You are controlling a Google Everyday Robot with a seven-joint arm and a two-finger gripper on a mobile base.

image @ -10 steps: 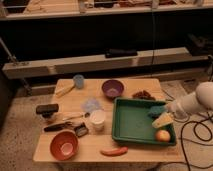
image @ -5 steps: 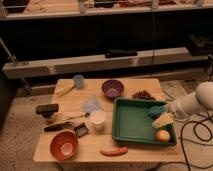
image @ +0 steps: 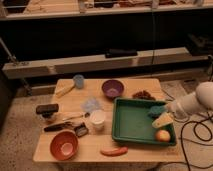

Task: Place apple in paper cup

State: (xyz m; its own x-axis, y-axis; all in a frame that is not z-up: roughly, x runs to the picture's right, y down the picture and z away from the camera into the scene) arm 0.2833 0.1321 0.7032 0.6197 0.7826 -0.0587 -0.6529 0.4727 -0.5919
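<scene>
Nothing has moved since the earlier frame: arm, fruit and cup all sit where they did. At the right edge of the wooden counter (image: 131,84) the white arm reaches in, its end effector (image: 171,107) spread wide and holding nothing, above the right rim of the green tray (image: 131,122). The apple (image: 162,135) lies in the tray's front right corner, below a pale yellow gripper finger. Most of the tray floor to its left is bare. The paper cup (image: 97,119) stands upright just outside the tray's left wall. A long orange-red sausage (image: 114,151) lies near the counter's front edge.
</scene>
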